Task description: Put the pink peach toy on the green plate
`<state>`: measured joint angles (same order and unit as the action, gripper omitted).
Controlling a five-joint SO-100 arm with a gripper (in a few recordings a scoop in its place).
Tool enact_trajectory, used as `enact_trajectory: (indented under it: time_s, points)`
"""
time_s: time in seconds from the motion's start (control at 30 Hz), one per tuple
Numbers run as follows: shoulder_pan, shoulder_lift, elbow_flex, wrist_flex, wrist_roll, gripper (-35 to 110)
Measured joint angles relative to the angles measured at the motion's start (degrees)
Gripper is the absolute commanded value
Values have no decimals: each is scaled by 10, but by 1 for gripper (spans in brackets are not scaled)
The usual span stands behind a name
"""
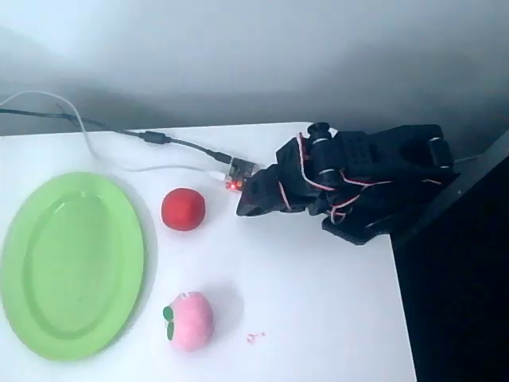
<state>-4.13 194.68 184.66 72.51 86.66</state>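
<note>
The pink peach toy (pixel 192 320) lies on the white table near the front, its green leaf pointing left. The green plate (pixel 71 265) is an oval dish at the left, bare inside, just left of the toy. My black gripper (pixel 245 205) is folded back at the right rear of the table, its tip pointing left toward a red ball, well away from the peach. Its fingers look closed together with nothing between them.
A plain red ball (pixel 183 209) sits between the plate and the gripper tip. Cables (pixel 119 135) run along the table's back edge to a small board with a red light (pixel 236 177). The table's right edge (pixel 402 318) drops off to dark floor.
</note>
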Motion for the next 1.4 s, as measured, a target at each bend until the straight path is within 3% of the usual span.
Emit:
enact_trajectory:
  time_s: [0.27,1.0,1.17,1.4]
  points:
    - [40,0,0,0,-4,0]
    - [25,-3,-38,-29,9,0]
    - [-19,-135,-194,-115,9,42]
    - [-151,-353,-423,-183,49,50]
